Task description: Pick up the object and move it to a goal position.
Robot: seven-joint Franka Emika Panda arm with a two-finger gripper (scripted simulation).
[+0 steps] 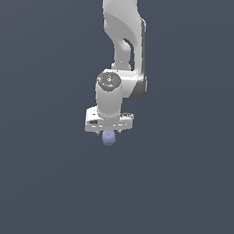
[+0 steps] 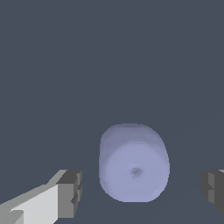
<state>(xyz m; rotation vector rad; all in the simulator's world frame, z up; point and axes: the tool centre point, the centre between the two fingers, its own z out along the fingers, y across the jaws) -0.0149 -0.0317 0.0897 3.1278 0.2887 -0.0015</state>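
one arm [image 1: 120, 49], one gripper [image 2: 140, 192], two fingers [image 2: 70, 192], one periwinkle object [image 2: 133, 164]
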